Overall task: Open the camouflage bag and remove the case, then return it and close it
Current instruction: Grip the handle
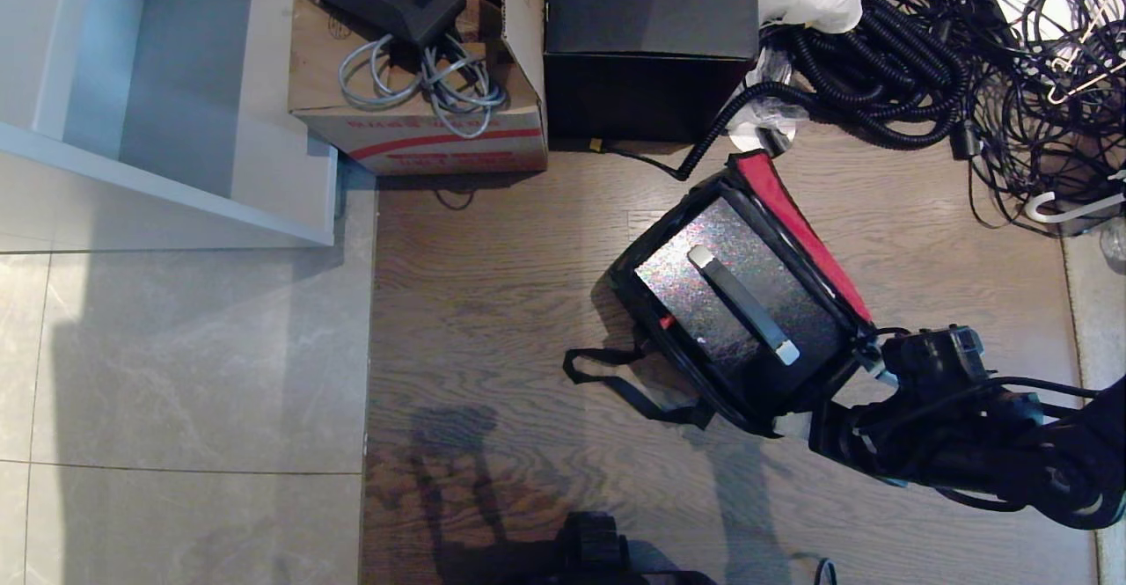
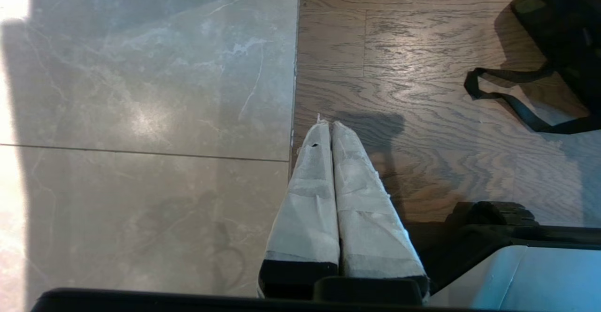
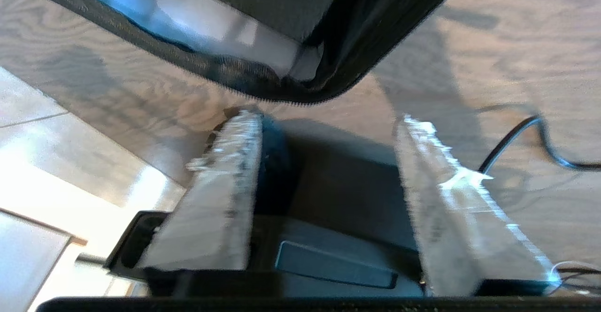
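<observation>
The right gripper (image 3: pixel 324 119) has its two fingers spread apart and holds nothing, just beside the near corner of the camouflage bag (image 1: pixel 669 361). The bag sits open on the wooden floor (image 1: pixel 493 303), and the speckled case (image 1: pixel 739 308) is inside it. The left gripper (image 2: pixel 327 126) is pressed closed over the floor.

A: Where is the right arm?
B: The black right arm comes in from the lower right of the head view, cables looped along it. Its right tool (image 3: pixel 324 148) has its two white-wrapped fingers (image 3: pixel 220 194) spread well apart, with nothing between them.

A: And the left?
B: The left arm does not appear in the head view. Its own wrist camera shows the left tool (image 2: pixel 331 126) pointing down at the floor, the two white-taped fingers (image 2: pixel 310 199) pressed together along their whole length, gripping nothing.
</observation>
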Available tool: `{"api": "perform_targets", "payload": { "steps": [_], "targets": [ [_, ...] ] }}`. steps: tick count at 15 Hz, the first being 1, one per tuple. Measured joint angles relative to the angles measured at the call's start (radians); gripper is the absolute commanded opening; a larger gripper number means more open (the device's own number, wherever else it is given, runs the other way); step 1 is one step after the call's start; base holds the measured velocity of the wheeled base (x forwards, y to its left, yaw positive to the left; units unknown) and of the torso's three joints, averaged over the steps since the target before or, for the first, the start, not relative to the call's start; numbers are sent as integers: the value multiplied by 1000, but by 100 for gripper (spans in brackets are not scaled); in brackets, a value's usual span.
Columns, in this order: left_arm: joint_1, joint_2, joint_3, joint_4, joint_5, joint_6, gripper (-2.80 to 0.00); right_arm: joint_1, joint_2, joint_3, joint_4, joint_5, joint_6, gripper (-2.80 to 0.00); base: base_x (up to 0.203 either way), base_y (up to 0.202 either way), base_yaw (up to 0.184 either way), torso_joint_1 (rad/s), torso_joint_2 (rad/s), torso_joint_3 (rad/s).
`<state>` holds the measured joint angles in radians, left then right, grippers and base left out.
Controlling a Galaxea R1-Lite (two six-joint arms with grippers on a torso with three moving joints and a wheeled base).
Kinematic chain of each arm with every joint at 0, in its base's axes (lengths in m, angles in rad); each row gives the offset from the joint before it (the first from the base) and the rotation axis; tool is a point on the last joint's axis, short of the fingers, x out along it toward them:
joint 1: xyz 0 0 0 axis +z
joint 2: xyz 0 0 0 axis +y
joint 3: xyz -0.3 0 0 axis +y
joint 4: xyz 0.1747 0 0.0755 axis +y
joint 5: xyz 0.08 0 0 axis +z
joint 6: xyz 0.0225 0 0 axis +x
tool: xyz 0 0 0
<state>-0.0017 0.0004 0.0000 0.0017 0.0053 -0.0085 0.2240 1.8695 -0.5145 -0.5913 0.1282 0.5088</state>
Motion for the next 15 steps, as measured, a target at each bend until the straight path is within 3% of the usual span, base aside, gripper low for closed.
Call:
{"api": "perform_targets", "payload": {
  "steps": [2, 5, 9, 10, 13, 15],
  "targets": [
    [0, 0, 0, 0, 0, 0, -280, 30, -36, -32, -15, -14, -53, 0, 0, 0, 0, 0, 0, 0],
    [0, 0, 0, 0, -1, 0, -280, 67, -87, -60, -95, -43, -235, 0, 0, 0, 0, 0, 0, 0],
    [0, 0, 0, 0, -1, 0, -280, 134, -92, -87, -121, -145, -647, 0, 0, 0, 0, 0, 0, 0],
    [0, 0, 0, 0, -1, 0, -280, 152, -83, -102, -124, -165, -718, 0, 0, 0, 0, 0, 0, 0],
    [0, 0, 0, 0, -1, 0, -280, 202, 7, -189, -141, -369, -897, 0, 0, 0, 0, 0, 0, 0],
    [0, 0, 0, 0, 0, -1, -280, 224, 97, -260, -183, -511, -961, 0, 0, 0, 0, 0, 0, 0]
  ]
}}
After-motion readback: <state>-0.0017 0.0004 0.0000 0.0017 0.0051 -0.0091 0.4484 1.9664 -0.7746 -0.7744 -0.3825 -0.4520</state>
